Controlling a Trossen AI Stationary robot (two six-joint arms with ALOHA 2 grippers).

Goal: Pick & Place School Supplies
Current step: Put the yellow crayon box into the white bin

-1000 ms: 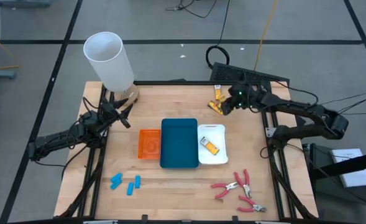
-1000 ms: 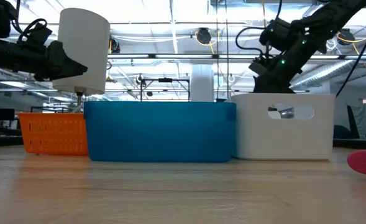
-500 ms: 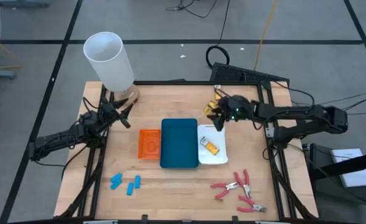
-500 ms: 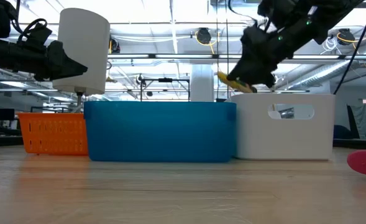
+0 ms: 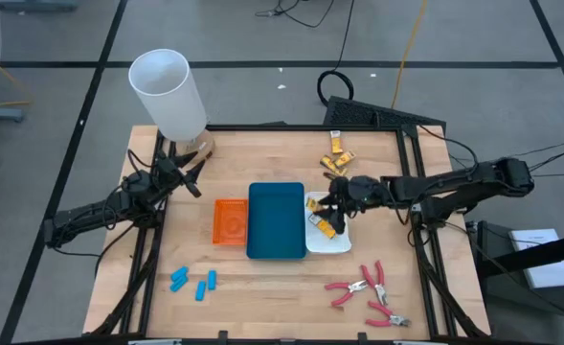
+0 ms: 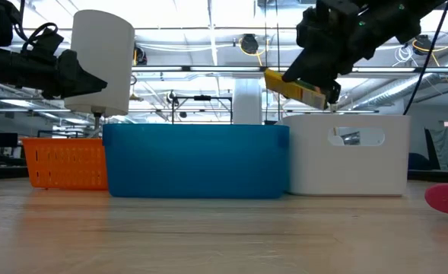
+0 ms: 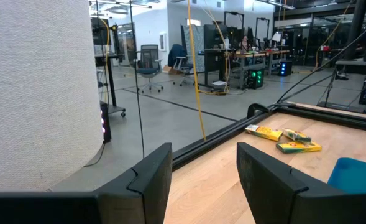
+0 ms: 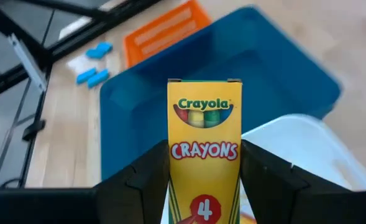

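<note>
Clamping a Crayola crayon box (image 8: 204, 162) by its long sides, the right gripper (image 5: 331, 212) holds it tilted above the white tray (image 5: 342, 244), at the edge shared with the blue tray (image 5: 276, 220). The low view shows the packet (image 6: 292, 86) tilted and sticking out toward the blue tray, clear of both rims. That is the likely trouble: released here, the box could tip over the shared wall and land in the blue tray, or catch the rim and hang there. It could also come down on the crayon box (image 5: 326, 226) already lying in the white tray.

The left gripper (image 5: 190, 179) waits, fingers parted and empty, beside the tall white cylinder (image 5: 169, 93).

By count: five crayon boxes — one held, one in the white tray, three (image 5: 337, 153) loose on the far side of the table; four light-blue stubby pieces (image 5: 193, 281); what look like three red-handled pliers (image 5: 368, 293), overlapping, so uncertain; three trays, with the orange tray (image 5: 230, 221).
</note>
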